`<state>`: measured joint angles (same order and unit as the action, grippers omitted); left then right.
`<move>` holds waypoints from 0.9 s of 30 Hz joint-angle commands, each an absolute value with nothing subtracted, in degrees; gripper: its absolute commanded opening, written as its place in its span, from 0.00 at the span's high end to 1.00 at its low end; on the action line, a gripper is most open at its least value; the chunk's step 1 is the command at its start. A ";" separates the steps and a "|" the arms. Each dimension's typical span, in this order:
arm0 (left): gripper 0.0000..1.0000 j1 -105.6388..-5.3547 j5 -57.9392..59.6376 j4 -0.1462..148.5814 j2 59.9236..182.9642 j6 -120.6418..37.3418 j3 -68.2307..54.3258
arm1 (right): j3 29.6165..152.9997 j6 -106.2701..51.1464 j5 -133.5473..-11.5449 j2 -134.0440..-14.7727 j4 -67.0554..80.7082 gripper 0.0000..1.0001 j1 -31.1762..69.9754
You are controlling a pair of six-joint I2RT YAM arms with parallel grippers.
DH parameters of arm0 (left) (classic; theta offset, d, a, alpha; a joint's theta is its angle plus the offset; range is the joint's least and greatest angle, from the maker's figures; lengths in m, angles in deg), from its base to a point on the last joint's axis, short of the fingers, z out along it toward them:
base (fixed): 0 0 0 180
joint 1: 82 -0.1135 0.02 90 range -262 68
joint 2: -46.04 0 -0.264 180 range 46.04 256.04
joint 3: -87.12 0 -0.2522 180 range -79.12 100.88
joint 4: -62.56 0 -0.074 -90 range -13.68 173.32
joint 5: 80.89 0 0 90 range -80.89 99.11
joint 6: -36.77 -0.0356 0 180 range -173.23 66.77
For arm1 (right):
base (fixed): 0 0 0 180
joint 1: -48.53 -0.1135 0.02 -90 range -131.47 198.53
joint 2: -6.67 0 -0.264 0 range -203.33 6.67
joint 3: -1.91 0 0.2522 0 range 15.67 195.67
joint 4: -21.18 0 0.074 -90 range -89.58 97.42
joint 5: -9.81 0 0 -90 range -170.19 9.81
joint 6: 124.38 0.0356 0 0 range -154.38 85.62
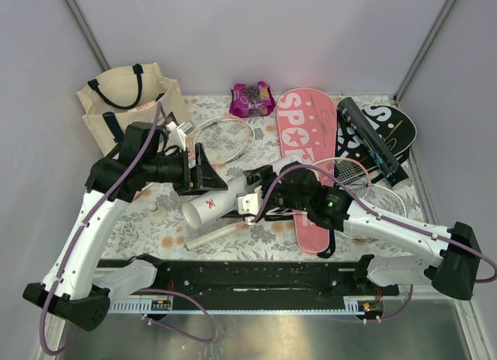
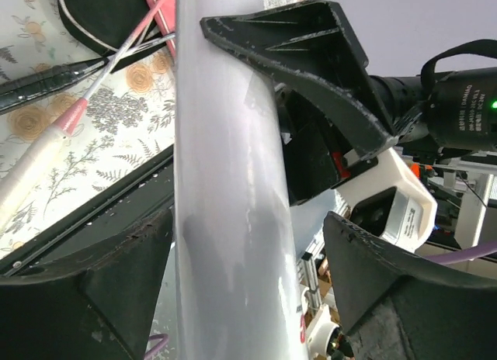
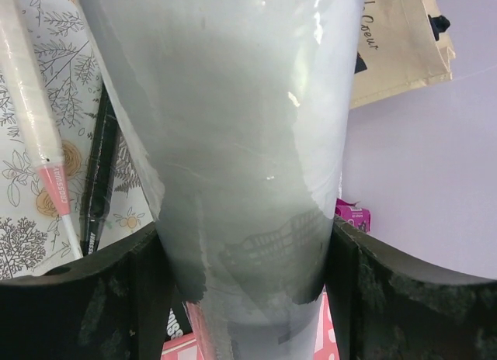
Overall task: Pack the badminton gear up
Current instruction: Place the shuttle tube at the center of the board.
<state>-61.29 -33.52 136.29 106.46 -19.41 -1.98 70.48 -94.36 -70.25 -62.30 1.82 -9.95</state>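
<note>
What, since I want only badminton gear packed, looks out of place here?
The purple-pink snack packet, lying between the canvas tote and the pink racket cover: it is not badminton gear. Nothing looks spilled.

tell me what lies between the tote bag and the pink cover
A racket's strung head and, further back, the purple snack packet; the top view shows both.

Txt: "SPO" on pink cover [image 1: 304,123], "Coeur" on tote [image 3: 396,42].
</note>
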 commanded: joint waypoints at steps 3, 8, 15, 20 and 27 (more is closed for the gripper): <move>0.22 -62.92 -20.46 140.30 101.94 -24.31 3.48 | 71.66 -91.16 -70.70 -58.28 2.86 0.41 -8.87; 0.28 -63.28 -5.67 138.56 99.92 -20.98 9.55 | 71.92 -86.50 -70.17 -57.75 -0.31 0.41 -8.95; 0.41 -63.36 -2.76 134.50 94.91 -20.45 7.98 | 74.12 -79.82 -75.16 -58.89 -4.17 0.41 -9.04; 0.52 -63.28 0.14 134.16 91.57 -21.06 5.17 | 77.90 -76.30 -78.08 -61.79 -7.43 0.41 -8.95; 0.66 -63.36 -2.65 132.58 90.86 -20.80 -0.09 | 82.20 -72.61 -76.41 -64.69 -9.89 0.41 -8.95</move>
